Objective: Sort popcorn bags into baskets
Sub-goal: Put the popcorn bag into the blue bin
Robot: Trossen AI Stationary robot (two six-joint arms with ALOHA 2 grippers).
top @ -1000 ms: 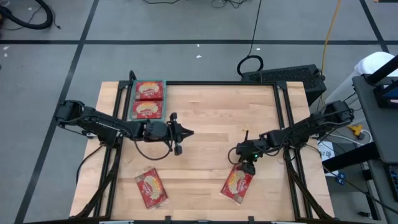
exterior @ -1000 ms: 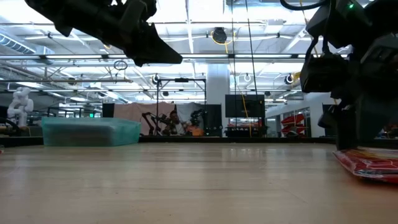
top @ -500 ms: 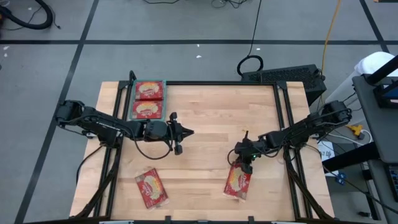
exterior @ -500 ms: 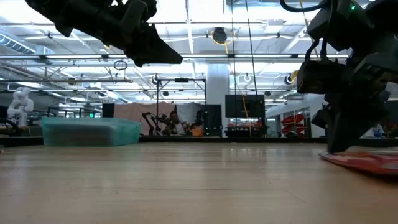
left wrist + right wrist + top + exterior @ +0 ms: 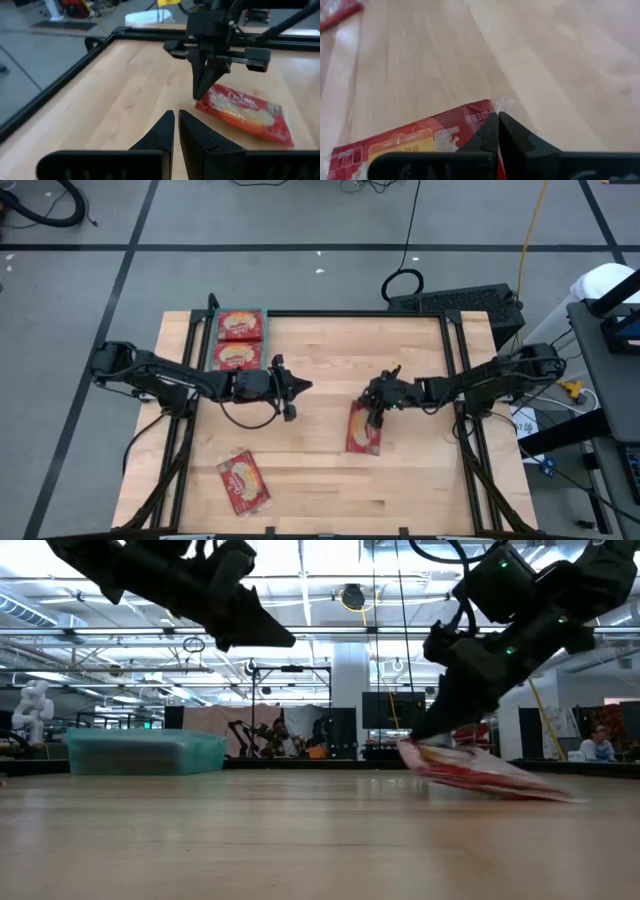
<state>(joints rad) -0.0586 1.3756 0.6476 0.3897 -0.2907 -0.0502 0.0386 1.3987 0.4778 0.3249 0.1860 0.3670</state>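
A teal basket at the table's far left holds two red popcorn bags. Another red bag lies flat near the front left. My right gripper hangs over the table's middle, shut on a third red bag, which also shows in the low view. To its left my left gripper hovers above the wood, shut and holding nothing. My right gripper pinches the bag's far end seam, close to a corner, between its two fingers. The fingers slant down from the table's right side. The held end is raised; the bag slopes down to its near end at the tabletop.
Bare wood lies between the held bag and the basket. A black frame rail runs along the table's sides. Beyond the far right corner lies a black box.
My right gripper has taken hold of the bag near the front right and moved toward the far edge and the left. The bag has come along toward the table's middle, its held end lifted, its other end trailing low.
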